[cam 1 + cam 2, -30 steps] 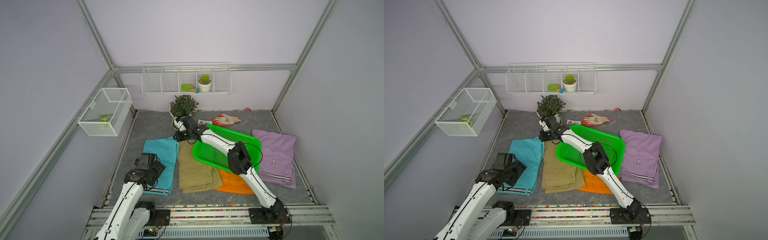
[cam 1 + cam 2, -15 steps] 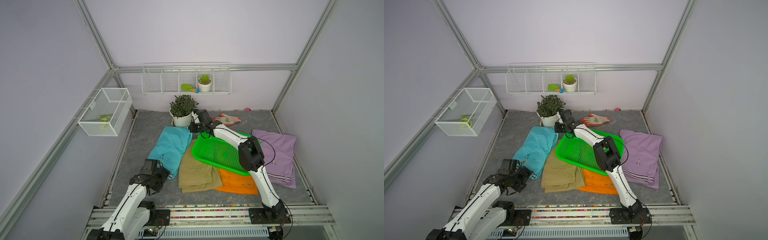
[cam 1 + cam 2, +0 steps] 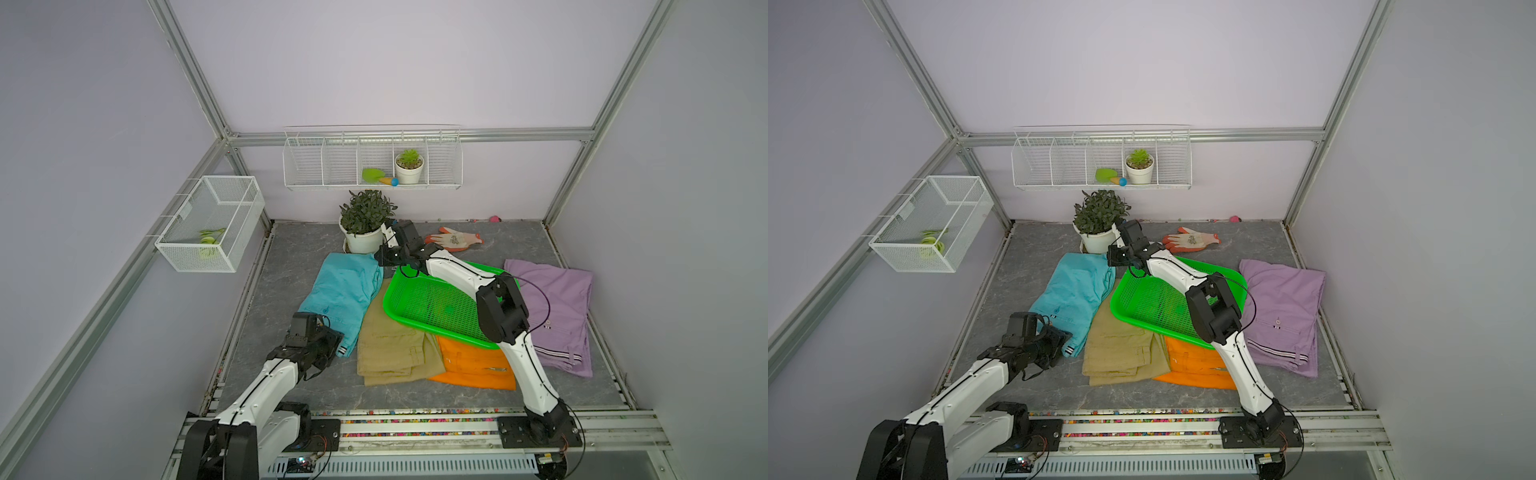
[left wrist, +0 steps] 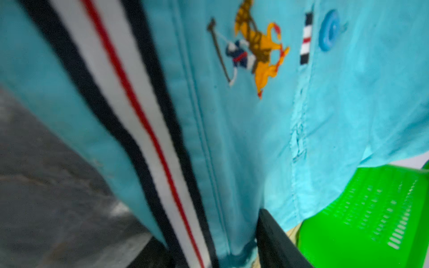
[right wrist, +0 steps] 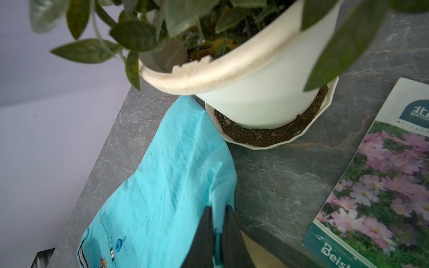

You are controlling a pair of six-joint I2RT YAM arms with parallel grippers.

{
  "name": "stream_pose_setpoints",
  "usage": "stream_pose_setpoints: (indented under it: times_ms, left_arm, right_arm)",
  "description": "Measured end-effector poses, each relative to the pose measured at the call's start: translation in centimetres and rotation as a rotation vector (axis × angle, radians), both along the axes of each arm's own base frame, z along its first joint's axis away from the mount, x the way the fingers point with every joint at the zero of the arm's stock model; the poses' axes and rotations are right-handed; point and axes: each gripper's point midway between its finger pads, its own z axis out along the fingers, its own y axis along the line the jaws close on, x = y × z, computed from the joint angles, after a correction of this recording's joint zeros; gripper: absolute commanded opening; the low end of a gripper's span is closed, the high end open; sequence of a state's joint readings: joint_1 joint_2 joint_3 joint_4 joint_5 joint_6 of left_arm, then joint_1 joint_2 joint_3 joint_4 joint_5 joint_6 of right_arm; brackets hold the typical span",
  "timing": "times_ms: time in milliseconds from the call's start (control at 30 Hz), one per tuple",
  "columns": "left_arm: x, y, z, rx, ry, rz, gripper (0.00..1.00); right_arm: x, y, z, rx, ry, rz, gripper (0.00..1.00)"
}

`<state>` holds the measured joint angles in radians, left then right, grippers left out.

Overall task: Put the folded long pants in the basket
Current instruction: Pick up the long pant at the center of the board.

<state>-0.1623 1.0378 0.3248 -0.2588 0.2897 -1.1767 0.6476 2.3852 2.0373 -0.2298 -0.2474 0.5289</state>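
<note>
Teal pants (image 3: 345,291) lie stretched on the desk (image 3: 286,266), left of centre in both top views (image 3: 1073,293), slanting from the plant pot toward the lower left; they are outside the basket. My right hand (image 3: 381,261) is pressed together on their far end; the right wrist view shows my two dark fingers (image 5: 204,232) pinching a thin fold of that teal cloth. My left hand (image 3: 330,338) sits at the near corner, on the striped waistband (image 4: 144,130); the left wrist view shows the band running down beside one dark finger (image 4: 274,241); whether I grip it, I cannot tell.

The green basket (image 3: 432,305) is at frame centre, tilted, resting across the khaki pants (image 3: 395,353) and the orange pants (image 3: 473,368); my right forearm crosses above it. Khaki touches teal along one edge; orange lies just right of khaki, partly under the basket. Lilac pants (image 3: 557,307) lie flat just beside the basket, toward the right of the frame.

Potted plant (image 3: 363,239) stands upper centre, its saucer touching the teal end; glove (image 3: 453,240) to its right; a flower seed packet (image 5: 383,174) lies near the pot.
</note>
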Motion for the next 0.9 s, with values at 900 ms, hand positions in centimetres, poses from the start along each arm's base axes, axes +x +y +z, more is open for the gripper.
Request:
stream_pose_setpoints:
  times_ms: [900]
  left_arm:
    - [-0.9,1.2,18.1,0.189,-0.232,-0.207,0.0]
  right_arm:
    - [-7.8,0.5,14.3,0.065,-0.071,0.16,0.0]
